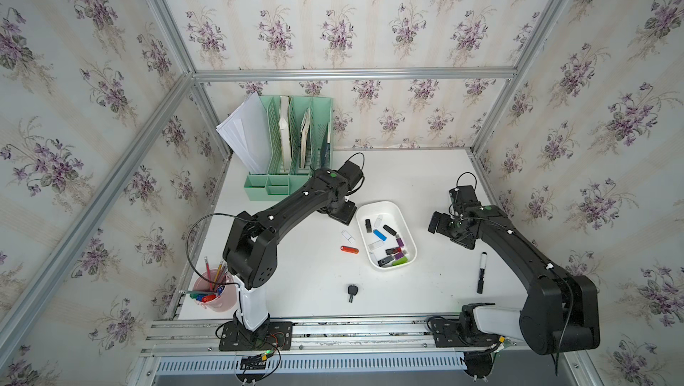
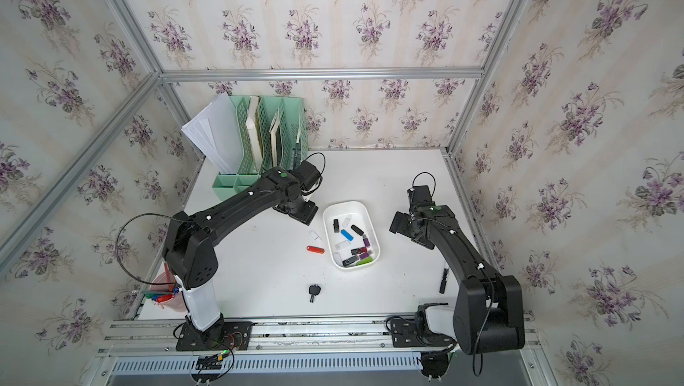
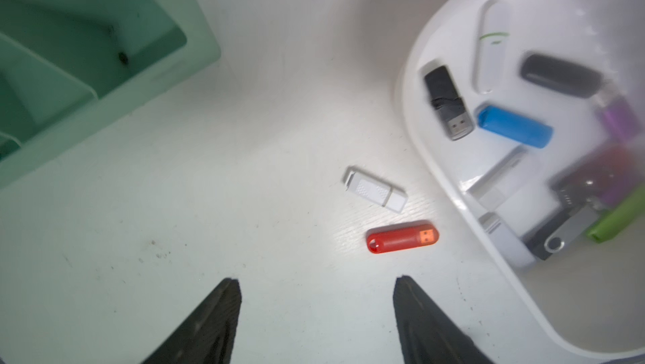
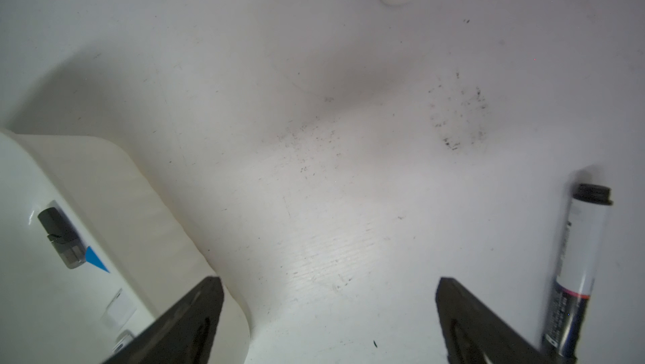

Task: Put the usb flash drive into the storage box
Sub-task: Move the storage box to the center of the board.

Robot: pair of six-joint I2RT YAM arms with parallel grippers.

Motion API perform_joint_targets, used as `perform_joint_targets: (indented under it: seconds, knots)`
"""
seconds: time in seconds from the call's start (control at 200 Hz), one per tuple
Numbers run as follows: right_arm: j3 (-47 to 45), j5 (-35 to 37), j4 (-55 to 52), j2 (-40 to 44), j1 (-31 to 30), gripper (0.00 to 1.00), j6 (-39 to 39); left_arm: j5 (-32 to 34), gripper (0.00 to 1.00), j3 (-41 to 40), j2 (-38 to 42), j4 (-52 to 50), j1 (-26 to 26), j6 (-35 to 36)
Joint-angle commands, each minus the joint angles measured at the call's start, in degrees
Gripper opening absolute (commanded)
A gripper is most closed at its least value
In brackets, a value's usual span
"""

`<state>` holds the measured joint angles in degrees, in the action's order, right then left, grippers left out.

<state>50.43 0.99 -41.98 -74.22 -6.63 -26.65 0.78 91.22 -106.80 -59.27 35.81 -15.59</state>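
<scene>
Two usb flash drives lie on the white table just left of the storage box: a white capped one [image 1: 347, 235] [image 3: 375, 189] and a red one [image 1: 349, 249] [image 3: 401, 237]. The storage box [image 1: 377, 203] [image 3: 412, 76] is a shallow white tub holding several drives in black, blue, purple, green and white. My left gripper [image 3: 316, 280] [image 1: 342, 213] hangs open and empty over the table beside the box's far left corner, short of both loose drives. My right gripper [image 4: 330, 280] [image 1: 438, 223] stands open and empty to the right of the box [image 4: 104, 184].
A mint-green file organizer [image 1: 292, 143] with papers stands at the back left, close behind the left wrist. A black marker [image 1: 482, 272] [image 4: 576, 268] lies by the right arm. A black key [image 1: 352, 291] lies near the front. A pink pen cup [image 1: 214, 291] sits front left.
</scene>
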Motion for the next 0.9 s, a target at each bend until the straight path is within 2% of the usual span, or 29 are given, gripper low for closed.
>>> perform_joint_targets:
  seconds: [0.0, 0.28, 0.764, 0.894]
  knots:
    - [0.31, -0.14, -0.25, 0.19, 0.09, 1.0, 0.18, -8.35, 0.74, -4.24, 0.49, 3.56, -2.0, -4.15]
    - [0.8, -0.05, -1.37, 0.65, 0.01, 1.0, 0.9, -14.72, 0.77, -3.91, -5.45, 5.92, -2.09, -7.28]
    - [1.24, 0.94, -2.63, 1.67, 0.08, 1.0, 1.47, -16.05, 0.77, 11.73, -16.91, 2.74, 3.33, -6.82]
    - [1.73, 1.04, -2.84, 1.6, 0.03, 1.0, 1.43, -13.3, 0.78, 13.89, -17.99, -0.68, 3.97, -6.88]
